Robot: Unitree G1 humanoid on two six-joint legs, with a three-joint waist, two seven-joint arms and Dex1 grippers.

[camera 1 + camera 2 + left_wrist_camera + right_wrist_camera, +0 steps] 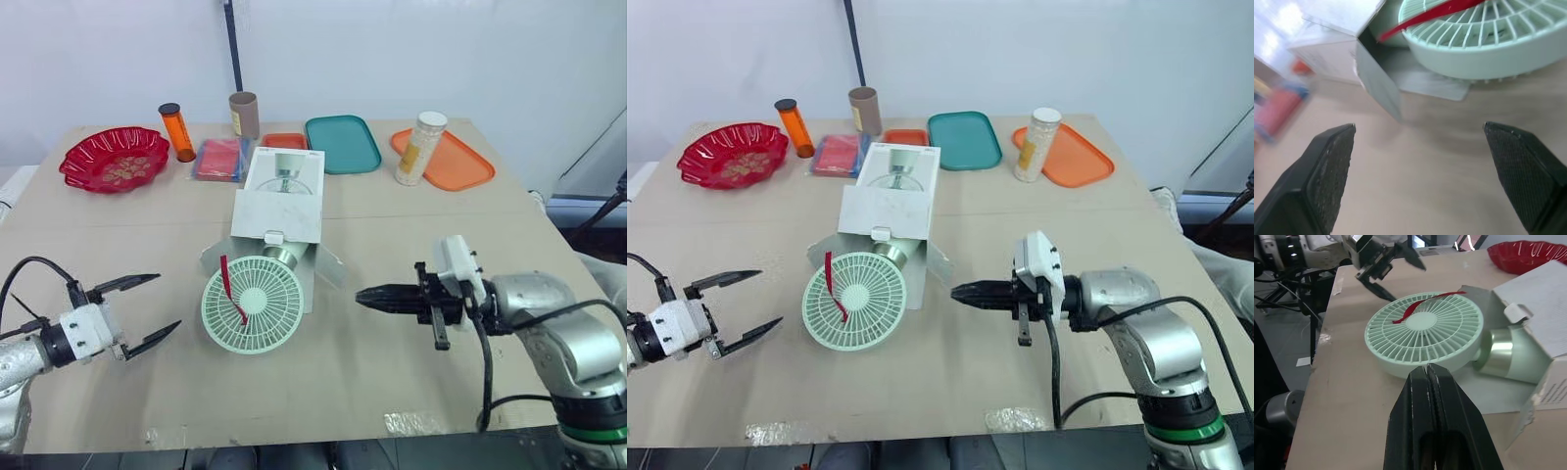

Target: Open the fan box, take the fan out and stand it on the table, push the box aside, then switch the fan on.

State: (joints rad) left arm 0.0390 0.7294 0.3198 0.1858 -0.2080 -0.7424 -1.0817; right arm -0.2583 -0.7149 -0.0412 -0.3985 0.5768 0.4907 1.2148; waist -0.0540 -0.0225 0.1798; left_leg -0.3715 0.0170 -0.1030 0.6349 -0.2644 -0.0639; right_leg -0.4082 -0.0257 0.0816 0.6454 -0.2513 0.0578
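- The right gripper (362,297) has its two black fingers pressed together, holding nothing, low over the table and pointing at the fan from its right, close but apart.
- The left gripper (165,304) is spread wide and empty, just left of the fan.
- The round pale-green plastic fan (253,304), a red ribbon across its grille, lies tilted at the near mouth of the white cardboard fan box (279,201), whose flaps splay open.
- The right wrist view shows the fan's shiny metallic neck (1501,352) running into the box; in the head views the grille hides most of it.
- The left wrist view shows a flap's grey inner face (1378,81).
- Along the far edge of the brown wooden table (392,225) stand a red scalloped bowl (115,159), a teal tray (342,143) and an orange tray (460,162).
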